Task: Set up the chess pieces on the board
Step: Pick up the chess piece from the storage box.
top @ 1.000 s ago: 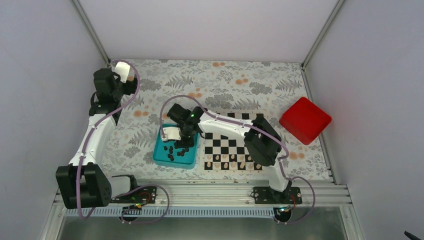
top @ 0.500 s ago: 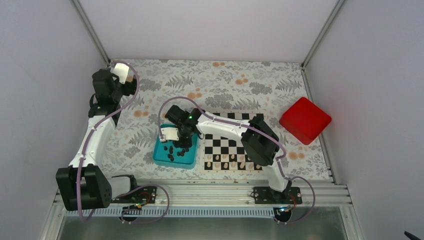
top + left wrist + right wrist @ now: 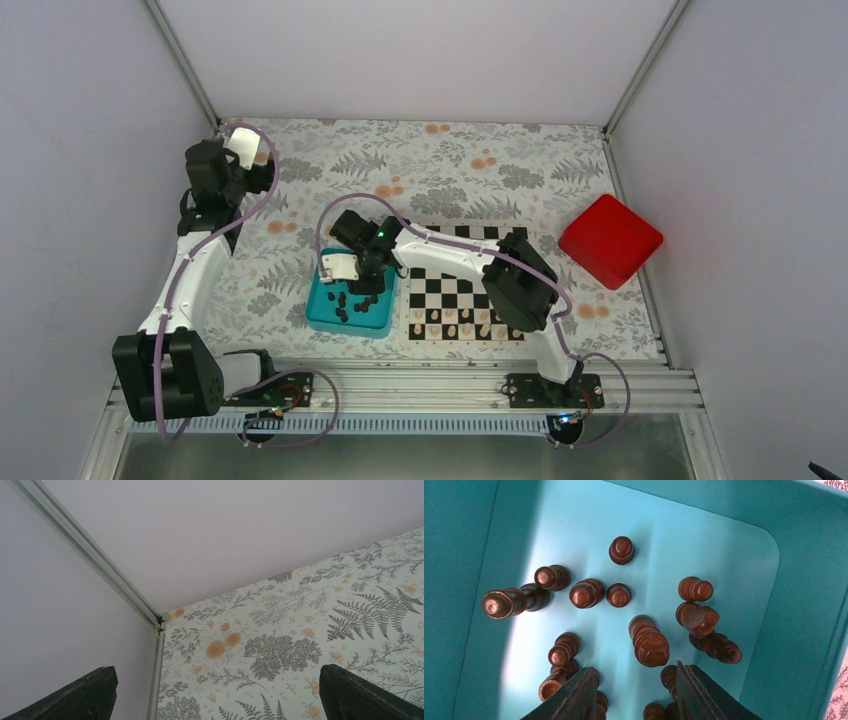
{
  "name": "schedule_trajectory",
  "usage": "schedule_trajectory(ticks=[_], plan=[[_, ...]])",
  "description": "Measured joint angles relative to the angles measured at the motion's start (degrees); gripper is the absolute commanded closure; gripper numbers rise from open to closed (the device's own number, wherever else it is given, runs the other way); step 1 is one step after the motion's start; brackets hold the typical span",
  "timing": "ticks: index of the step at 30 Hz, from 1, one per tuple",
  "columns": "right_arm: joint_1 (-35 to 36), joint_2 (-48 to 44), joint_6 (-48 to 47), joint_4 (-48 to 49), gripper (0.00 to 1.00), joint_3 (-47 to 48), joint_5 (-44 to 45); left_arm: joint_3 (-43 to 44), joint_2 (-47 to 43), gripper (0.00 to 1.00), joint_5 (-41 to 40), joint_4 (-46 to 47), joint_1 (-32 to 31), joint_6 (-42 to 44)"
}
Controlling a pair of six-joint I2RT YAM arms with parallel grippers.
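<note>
Several dark brown chess pieces (image 3: 651, 642) stand loose in the teal tray (image 3: 809, 580), seen as black dots (image 3: 352, 302) in the top view. My right gripper (image 3: 636, 677) hangs open just above them, its jaws empty. One standing piece sits just beyond the gap. The chequered board (image 3: 462, 292) lies right of the tray, with pale pieces along its near rows. My left gripper (image 3: 217, 690) is open and empty, high at the far left corner (image 3: 213, 170).
A red box (image 3: 610, 240) stands right of the board. The teal tray (image 3: 330, 318) sits left of the board. The walls' metal corner posts (image 3: 100, 562) are close to the left arm.
The right gripper has shifted slightly left over the tray. The left arm has not visibly moved.
</note>
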Motion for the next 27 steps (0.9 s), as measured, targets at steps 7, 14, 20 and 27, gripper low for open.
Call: schedule_trajectory(ticks=[7,14,20,27], plan=[[0.00,0.57,0.00,0.83,0.57,0.79,0.26,0.00,-0.33,0.00,0.26,0.11,0.09,0.04],[0.00,1.68,0.00,1.46,0.61,1.18,0.31,-0.76,-0.35,0.00,0.42,0.17,0.22,0.20],[0.02,2.49,0.04,2.01,0.73,1.27,0.22,-0.94,-0.35,0.00,0.52,0.20,0.37,0.22],[0.02,2.49,0.48,2.64,0.95,1.27,0.11,-1.11,-0.35,0.00,0.57,0.37,0.48,0.24]])
